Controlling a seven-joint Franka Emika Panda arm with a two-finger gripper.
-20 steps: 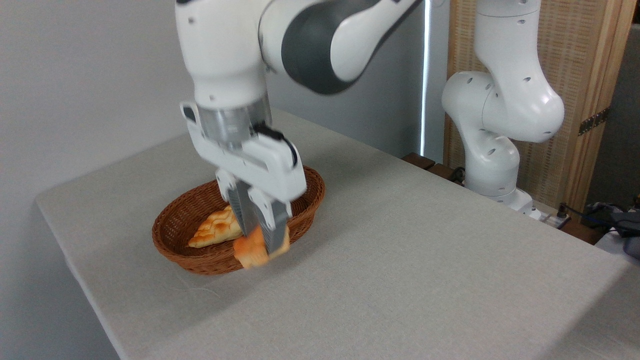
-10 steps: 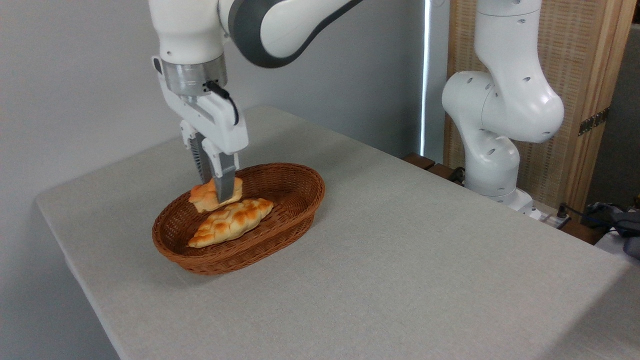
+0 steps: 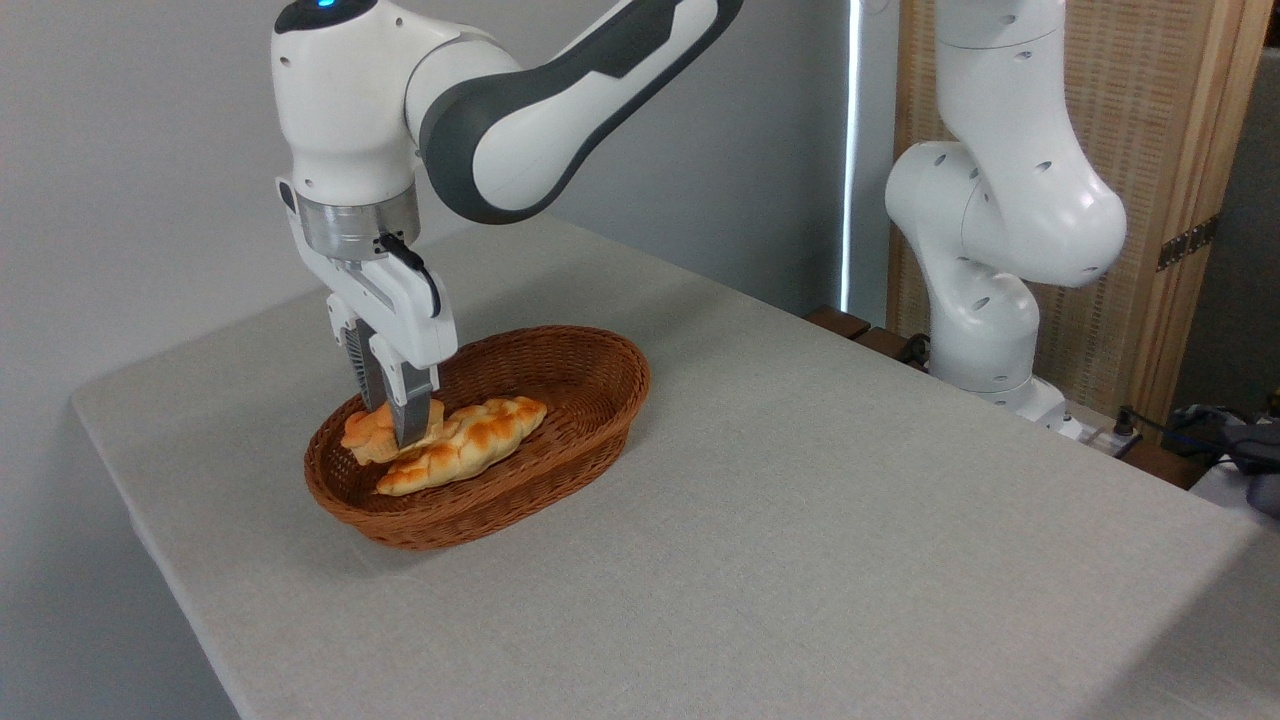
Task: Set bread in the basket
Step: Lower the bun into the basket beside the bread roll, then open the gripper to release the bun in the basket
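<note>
Wicker basket (image 3: 590,385) on a grey table, with a robot gripper (image 3: 398,425) releasing a small bun inside it.

Reddish-brown and oval, the basket sat on the pale grey cloth-covered table (image 3: 800,520), towards its left end. A white robot arm (image 3: 520,120) with dark grey joint covers reached down from above, its gripper pointing straight down into the left half of the basket. The two fingers (image 3: 410,410) were opening around the bread (image 3: 368,435), a small orange-golden bun, which sat low within the basket near its left wall; whether it rested on the basket floor could not be told. A long, paler braided loaf (image 3: 470,450) lay in the basket just beside the bun, touching it on the right. Behind the table, on the right, the arm's white base column (image 3: 1000,260) stood before a wood-framed woven screen (image 3: 1150,150).
</note>
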